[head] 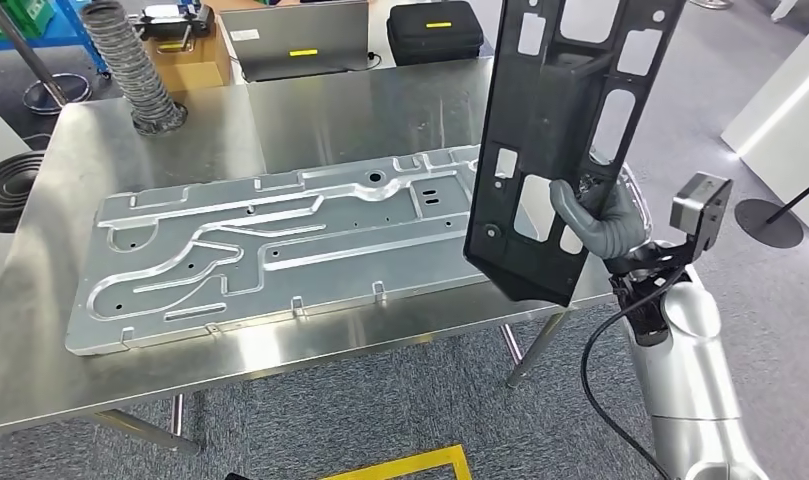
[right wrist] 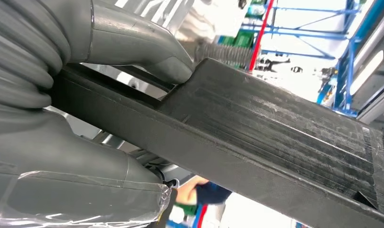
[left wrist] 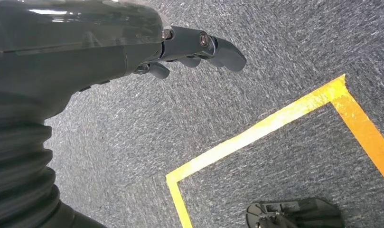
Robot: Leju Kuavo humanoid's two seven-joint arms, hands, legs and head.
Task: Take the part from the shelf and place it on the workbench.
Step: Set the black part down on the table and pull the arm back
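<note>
One broad stainless-steel table [head: 130,370] took up most of the room in front of the robot, standing on grey carpet [head: 400,410] marked with yellow tape [head: 410,468]. Across its top lay a long, flat machined aluminium plate [head: 280,245] with grooves, channels and small holes cut into its face, running nearly the full width of the table.

Next in size was the task's part, a tall black plastic panel with rectangular and oval cut-outs [head: 555,130]. It was held upright in the air over the right end of the table, its lower edge hanging just above the right end of the aluminium plate; whether the two touched I could not tell. The robot's right hand [head: 605,225] gripped the panel low on its right edge, and in the right wrist view the grey thumb was clamped on one face of the black panel [right wrist: 275,142] with the fingers beneath it.

At the far edge of the table stood a grey ribbed flexible hose [head: 130,65], a closed grey laptop [head: 295,40] and a black carrying case with a yellow label [head: 435,30].

The left hand [left wrist: 190,47] hung beside the robot over the carpet [left wrist: 133,142], near a corner of yellow floor tape [left wrist: 275,121]; its dark fingers [left wrist: 225,52] were loosely extended and held nothing.
</note>
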